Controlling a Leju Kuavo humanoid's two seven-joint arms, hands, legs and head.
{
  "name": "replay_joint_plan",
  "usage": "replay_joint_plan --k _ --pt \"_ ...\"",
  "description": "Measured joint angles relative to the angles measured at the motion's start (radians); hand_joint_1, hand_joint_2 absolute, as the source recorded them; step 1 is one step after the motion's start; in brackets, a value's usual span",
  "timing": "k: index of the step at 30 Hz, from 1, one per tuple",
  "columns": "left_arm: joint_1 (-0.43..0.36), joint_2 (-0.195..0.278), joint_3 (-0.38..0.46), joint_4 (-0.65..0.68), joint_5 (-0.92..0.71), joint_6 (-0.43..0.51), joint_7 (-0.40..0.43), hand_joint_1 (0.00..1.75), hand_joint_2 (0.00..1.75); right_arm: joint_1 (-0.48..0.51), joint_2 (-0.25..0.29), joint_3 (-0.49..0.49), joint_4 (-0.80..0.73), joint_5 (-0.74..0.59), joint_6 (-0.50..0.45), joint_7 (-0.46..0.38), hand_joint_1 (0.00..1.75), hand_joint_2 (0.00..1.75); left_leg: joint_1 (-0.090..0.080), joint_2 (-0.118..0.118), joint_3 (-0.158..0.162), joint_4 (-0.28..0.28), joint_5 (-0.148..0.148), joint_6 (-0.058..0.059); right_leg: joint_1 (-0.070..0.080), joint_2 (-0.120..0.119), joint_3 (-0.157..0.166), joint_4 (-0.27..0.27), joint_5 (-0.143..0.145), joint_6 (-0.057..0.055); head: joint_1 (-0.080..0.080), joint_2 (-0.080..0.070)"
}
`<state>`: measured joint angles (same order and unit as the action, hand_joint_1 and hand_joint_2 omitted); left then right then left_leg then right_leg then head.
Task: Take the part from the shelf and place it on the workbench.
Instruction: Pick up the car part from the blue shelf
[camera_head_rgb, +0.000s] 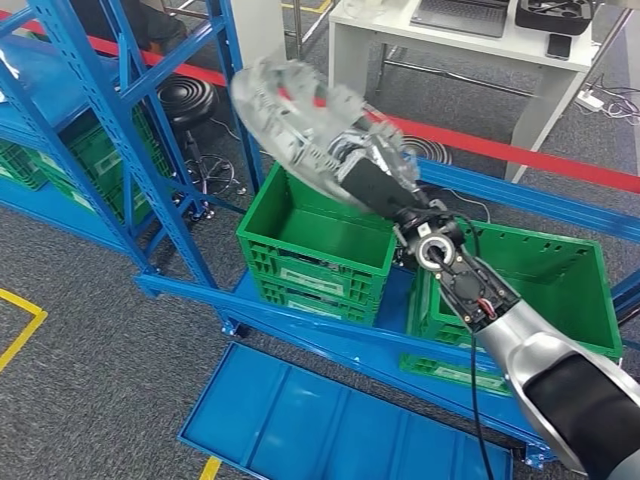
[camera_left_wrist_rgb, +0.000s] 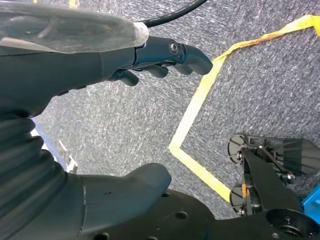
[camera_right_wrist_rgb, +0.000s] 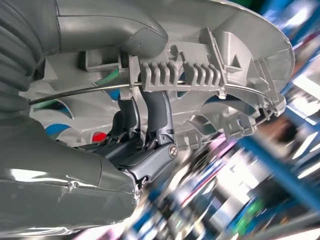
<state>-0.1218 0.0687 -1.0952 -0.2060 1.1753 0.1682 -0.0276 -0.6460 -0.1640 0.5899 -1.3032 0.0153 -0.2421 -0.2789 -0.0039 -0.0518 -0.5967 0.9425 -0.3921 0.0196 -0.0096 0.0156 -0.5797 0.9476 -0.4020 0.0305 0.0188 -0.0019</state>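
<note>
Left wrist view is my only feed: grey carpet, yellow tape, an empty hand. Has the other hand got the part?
Observer: Yes. In the head view the right hand holds the silver disc-shaped part up above a green crate.
Operator: Is the grip solid?
Observer: In the right wrist view its fingers hook through the part's ribbed underside, thumb on the same face.
Operator: Where's the workbench?
Observer: I can't tell; a white table stands beyond the red tape.

Left hand (camera_left_wrist_rgb: 113, 125), fingers (camera_left_wrist_rgb: 181, 52) apart, above yellow-taped carpet (camera_left_wrist_rgb: 196, 105)
</note>
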Motion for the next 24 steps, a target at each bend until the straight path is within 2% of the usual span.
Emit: replay_joint_plan --k 7,12,17,24 --pt "0.000 0.000 0.000 0.000 0.003 0.001 -0.003 0.00 1.75 0.025 0.023 0.011 -0.039 -0.055 0.034 -0.022 1.75 1.75 0.000 0.000 0.000 0.000 0.000 -0.001 0.000 0.000 0.000 0.000 0.000 0.000 0.000 0.000" --pt "0.002 0.000 0.000 0.000 0.010 0.003 -0.009 0.00 1.75 0.050 0.072 0.052 -0.131 -0.123 0.097 -0.043 1.75 1.75 0.001 -0.001 0.000 0.000 -0.001 -0.002 0.000 -0.001 0.000 0.000 -0.002 -0.001 0.000 0.000" --pt "0.003 0.001 0.000 0.000 0.012 0.003 -0.009 0.00 1.75 0.054 0.081 0.064 -0.158 -0.140 0.122 -0.051 1.75 1.75 0.000 -0.001 0.000 0.000 -0.001 -0.001 0.000 -0.001 0.001 0.000 -0.002 -0.001 0.000 0.000" --pt "0.004 0.003 0.000 0.000 0.016 0.007 -0.009 0.00 1.75 0.083 0.091 0.078 -0.214 -0.217 0.215 -0.087 1.75 1.75 0.000 -0.001 0.000 0.000 -0.001 -0.001 0.000 -0.001 0.001 0.000 -0.002 -0.001 0.001 0.000"
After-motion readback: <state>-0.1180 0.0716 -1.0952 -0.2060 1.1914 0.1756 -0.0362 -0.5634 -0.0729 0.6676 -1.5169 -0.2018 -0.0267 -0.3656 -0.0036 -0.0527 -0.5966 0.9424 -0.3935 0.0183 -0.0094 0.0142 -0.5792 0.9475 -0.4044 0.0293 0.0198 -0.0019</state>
